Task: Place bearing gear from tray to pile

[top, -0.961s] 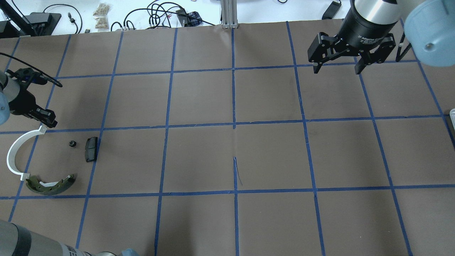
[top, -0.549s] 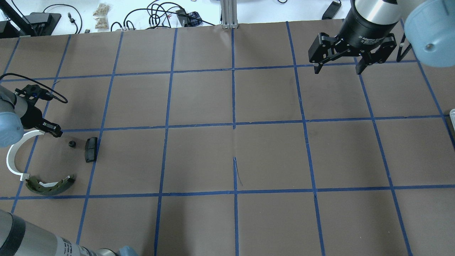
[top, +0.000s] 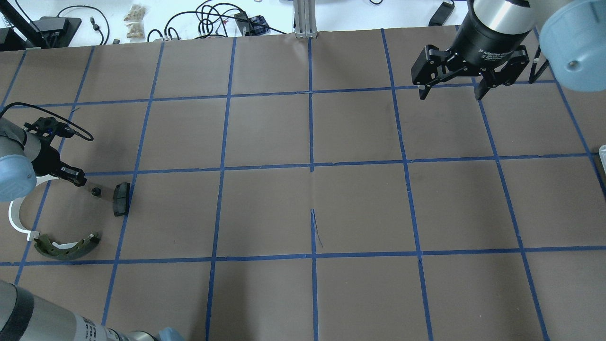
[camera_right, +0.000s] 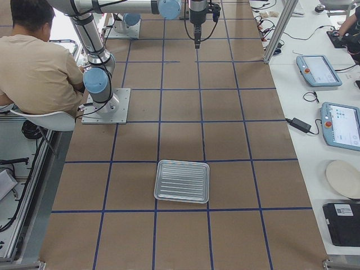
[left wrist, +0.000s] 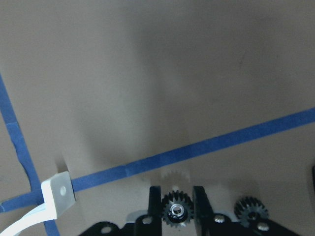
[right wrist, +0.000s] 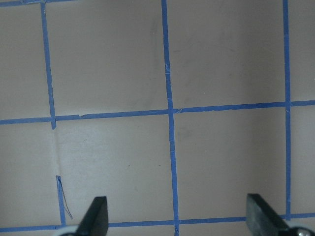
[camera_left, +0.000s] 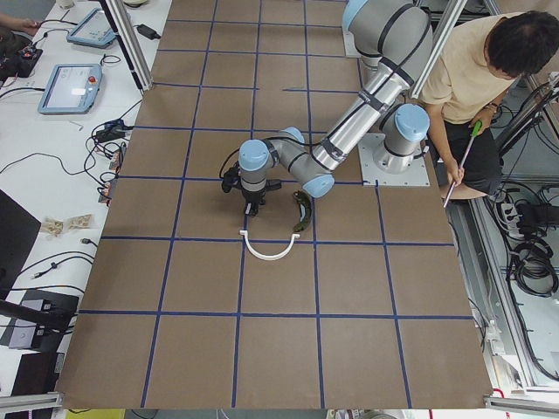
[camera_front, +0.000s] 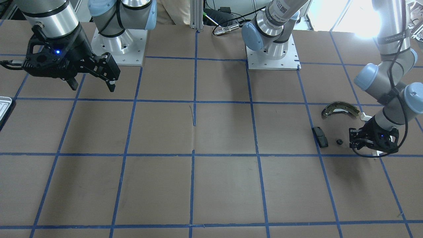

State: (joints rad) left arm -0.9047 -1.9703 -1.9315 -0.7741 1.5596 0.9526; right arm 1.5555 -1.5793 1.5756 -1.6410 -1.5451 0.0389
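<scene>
My left gripper (left wrist: 175, 202) is shut on a small black bearing gear (left wrist: 175, 211) and holds it just above the paper. In the overhead view the left gripper (top: 77, 180) is beside the pile: a second small gear (top: 96, 191), a black pad (top: 121, 199), a white plastic arc (top: 17, 219) and a bronze-grey brake shoe (top: 68, 247). The second gear also shows in the left wrist view (left wrist: 251, 210). My right gripper (top: 450, 92) is open and empty, high over the far right. The tray (camera_right: 182, 180) is empty; only its corner shows in the overhead view (top: 602, 154).
The table is brown paper with a blue tape grid. Cables and boxes lie on the white bench beyond the far edge (top: 213, 19). A person (camera_left: 489, 78) sits behind the robot bases. Tablets (camera_right: 318, 70) lie on the side bench.
My left gripper has moved down and to the right, from the white arc's upper end towards the small gear on the paper. The right gripper has barely moved.
</scene>
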